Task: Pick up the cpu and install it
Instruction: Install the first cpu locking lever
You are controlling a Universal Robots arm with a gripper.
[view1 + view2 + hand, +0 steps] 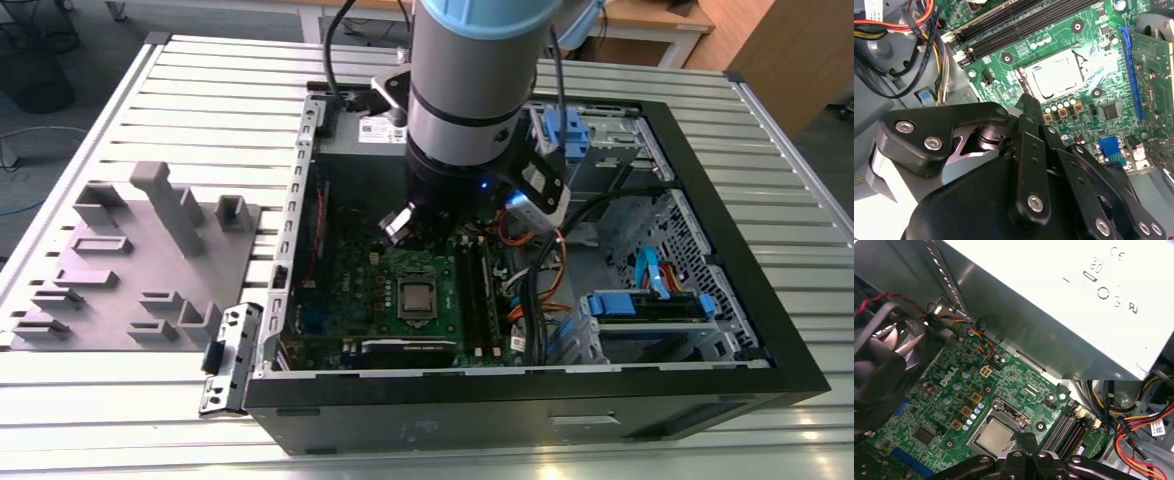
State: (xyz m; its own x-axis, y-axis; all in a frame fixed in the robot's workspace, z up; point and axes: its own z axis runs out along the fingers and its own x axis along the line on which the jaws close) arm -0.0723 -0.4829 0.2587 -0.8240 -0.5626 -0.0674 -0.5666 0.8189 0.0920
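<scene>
Since the cpu (1056, 75) lies flat, likely light but fragile, take its edges; gripper (1026, 102) near it, closed, empty.

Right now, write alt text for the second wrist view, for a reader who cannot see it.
A silvery square cpu lies in its socket on a green motherboard, with the black gripper in the foreground, pointing toward that chip. Black memory slots run past the socket, and red, orange and yellow cables bunch nearby.
</scene>
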